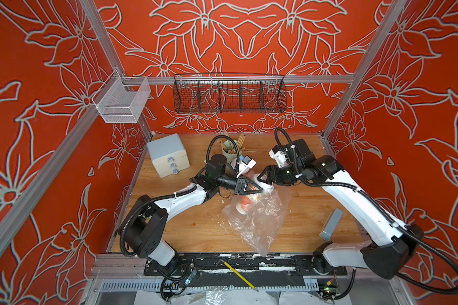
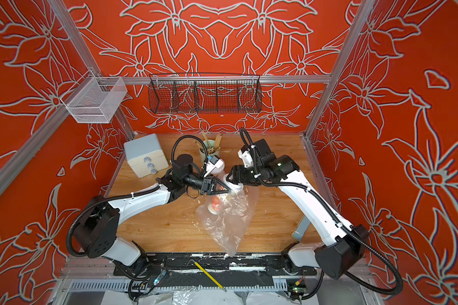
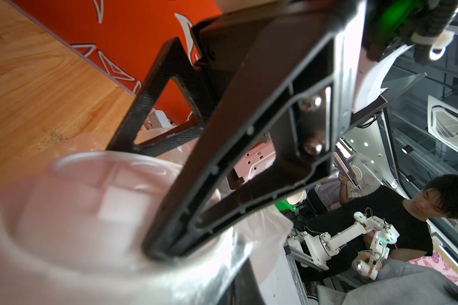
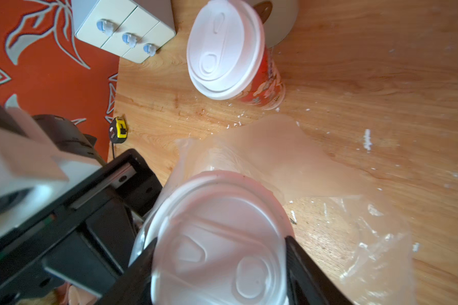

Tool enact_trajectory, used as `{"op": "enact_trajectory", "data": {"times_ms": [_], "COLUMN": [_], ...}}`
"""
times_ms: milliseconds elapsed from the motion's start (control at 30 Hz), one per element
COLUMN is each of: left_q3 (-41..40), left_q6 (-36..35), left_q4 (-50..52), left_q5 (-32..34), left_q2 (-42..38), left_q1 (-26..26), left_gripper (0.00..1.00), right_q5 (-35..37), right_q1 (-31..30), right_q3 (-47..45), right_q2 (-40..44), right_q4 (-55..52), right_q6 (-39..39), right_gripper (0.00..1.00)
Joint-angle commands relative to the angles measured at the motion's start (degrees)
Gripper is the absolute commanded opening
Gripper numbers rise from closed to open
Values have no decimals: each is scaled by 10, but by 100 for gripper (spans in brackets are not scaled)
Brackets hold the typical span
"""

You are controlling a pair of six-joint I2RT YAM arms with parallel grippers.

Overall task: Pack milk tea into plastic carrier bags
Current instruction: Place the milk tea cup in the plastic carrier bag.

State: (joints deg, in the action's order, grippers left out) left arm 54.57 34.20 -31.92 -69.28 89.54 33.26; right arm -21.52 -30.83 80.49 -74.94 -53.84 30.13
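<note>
**Cream cup partway into the bag, red one not packed yet**

Both top views, mid-frame: the left gripper [image 1: 260, 189] is clamped shut on what looks like the rim of the clear bag [image 1: 261, 227]. The right gripper [image 1: 265, 183] grips the cream cup [image 1: 245, 203] by its lid, with the cup tilted inside the bag's mouth and the bag trailing toward the lower edge of the tabletop [image 1: 183, 227]. Left wrist view: closed fingers sit right against the blurry lid, film bunched beside them. Right wrist view: lower middle, jaws either side of that lid. The red cup [image 4: 233, 58] stands upright at upper centre, outside the bag, near the drawer box [image 4: 124, 29]. My guess is the next move is to seat this cup deeper, let go, then fetch the red one. The left arm crowds that spot, so it'll be a tight reach.
</note>
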Motion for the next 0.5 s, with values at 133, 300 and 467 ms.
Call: {"op": "enact_trajectory", "data": {"times_ms": [133, 300, 467], "left_q3": [10, -10, -20], "left_q6": [7, 8, -12], "left_q4": [-138, -182, -180], "left_q5": [16, 6, 5], "left_q2": [49, 70, 88], "left_q1": [0, 0, 0], "left_gripper": [0, 0, 0], "right_q5": [48, 89, 115], "right_q1": [-53, -92, -123], "right_q3": [-20, -26, -40], "right_q2": [23, -1, -4], "right_q4": [-63, -60, -36], "right_q6": [27, 36, 56], "right_gripper": [0, 0, 0]}}
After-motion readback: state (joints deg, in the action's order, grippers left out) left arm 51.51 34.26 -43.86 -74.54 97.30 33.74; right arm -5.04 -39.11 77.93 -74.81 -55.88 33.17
